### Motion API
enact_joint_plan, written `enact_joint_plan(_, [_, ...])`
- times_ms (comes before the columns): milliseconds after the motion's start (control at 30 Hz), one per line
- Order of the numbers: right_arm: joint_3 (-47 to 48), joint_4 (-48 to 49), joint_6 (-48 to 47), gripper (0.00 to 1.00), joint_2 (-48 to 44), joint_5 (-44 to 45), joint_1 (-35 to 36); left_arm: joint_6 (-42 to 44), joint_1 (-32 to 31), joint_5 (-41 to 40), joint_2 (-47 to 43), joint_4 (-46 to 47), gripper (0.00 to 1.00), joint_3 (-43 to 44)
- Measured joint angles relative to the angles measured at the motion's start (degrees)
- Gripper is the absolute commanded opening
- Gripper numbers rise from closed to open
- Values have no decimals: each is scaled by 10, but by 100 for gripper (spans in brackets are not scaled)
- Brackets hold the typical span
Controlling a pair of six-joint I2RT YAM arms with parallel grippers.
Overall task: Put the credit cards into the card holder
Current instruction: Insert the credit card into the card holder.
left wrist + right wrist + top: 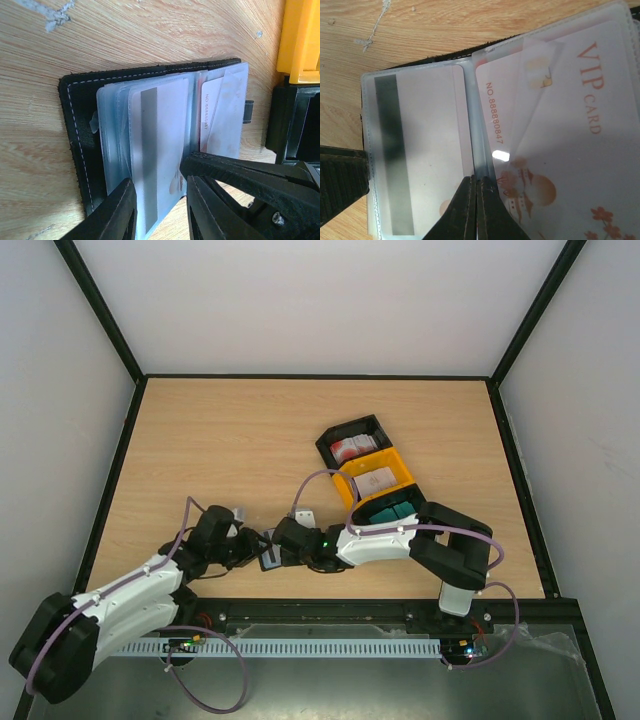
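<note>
Black card holder [80, 125] lies open at the near edge of the table [250, 440], between your grippers. Left gripper [159, 189] open, straddling the striped card [162, 135], long axis along its fingers; right gripper [476, 187] closed, tips on the sleeve fold [470, 125] just right.

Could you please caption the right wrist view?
Shut right jaws at the card holder's fold, between striped card and VIP card.

White-shelled left arm [130, 588] and right arm [385, 543], black joints, lilac cables [244, 668], black gripper fingers [117, 215].
</note>
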Motion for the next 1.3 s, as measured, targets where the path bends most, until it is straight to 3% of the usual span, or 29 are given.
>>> enact_joint_plan(300, [-4, 7, 4, 2, -2, 0, 0, 0, 0, 0, 16, 11, 31, -3])
enact_joint_plan(867, [-36, 54, 4, 2, -16, -9, -1, 16, 0, 43, 53, 69, 23, -4])
enact_joint_plan(1300, [-72, 41, 18, 11, -101, 29, 0, 40, 0, 84, 72, 97, 36, 12])
